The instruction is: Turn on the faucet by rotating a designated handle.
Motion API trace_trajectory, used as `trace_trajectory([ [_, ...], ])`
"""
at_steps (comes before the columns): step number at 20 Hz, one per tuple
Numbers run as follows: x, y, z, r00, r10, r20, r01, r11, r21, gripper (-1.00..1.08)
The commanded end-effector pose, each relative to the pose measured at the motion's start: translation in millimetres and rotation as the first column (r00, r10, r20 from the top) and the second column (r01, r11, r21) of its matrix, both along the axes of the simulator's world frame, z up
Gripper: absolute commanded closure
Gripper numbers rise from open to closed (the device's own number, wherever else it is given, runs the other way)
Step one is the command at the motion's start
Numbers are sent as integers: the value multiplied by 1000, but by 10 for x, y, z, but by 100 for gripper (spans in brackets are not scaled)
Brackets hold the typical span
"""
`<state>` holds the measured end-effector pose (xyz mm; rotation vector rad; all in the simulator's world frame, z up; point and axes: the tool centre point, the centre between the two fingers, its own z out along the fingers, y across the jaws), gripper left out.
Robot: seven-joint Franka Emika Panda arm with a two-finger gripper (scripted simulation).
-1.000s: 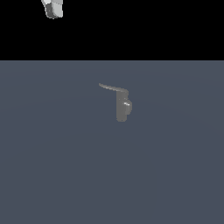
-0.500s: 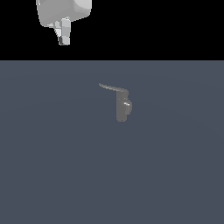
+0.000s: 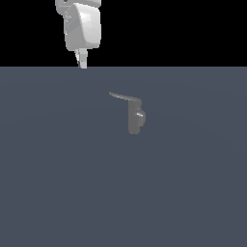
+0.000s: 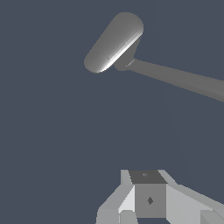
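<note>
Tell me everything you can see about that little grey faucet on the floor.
The faucet is a small, dull-grey fixture that looks like matte metal. It has a short upright cylindrical body, a stubby round knob on the side toward the exterior view's right, and a thin, flat, slightly curved handle reaching from its top toward that view's left. It stands alone on the plain blue-grey surface. Nothing touches it; the gripper hangs well off to the exterior view's upper left.

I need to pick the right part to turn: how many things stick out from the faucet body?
2: the thin handle runs from the faucet top toward the exterior view's left; the round knob sits on its right side. The far side is hidden.
</note>
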<state>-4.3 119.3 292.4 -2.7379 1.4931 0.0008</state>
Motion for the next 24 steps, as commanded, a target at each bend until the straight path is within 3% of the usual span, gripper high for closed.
trace_trajectory([
  [1,165,-29,-114,998,-58,-1,58,998,-2,108],
  [9,722,-218,-510,967,-256,-5,256,967,-10,108],
  [17,1226,-519,-889,897,-442,-7,442,897,-18,108],
  [24,1487,-739,-1098,840,-542,-9,542,840,-21,108],
])
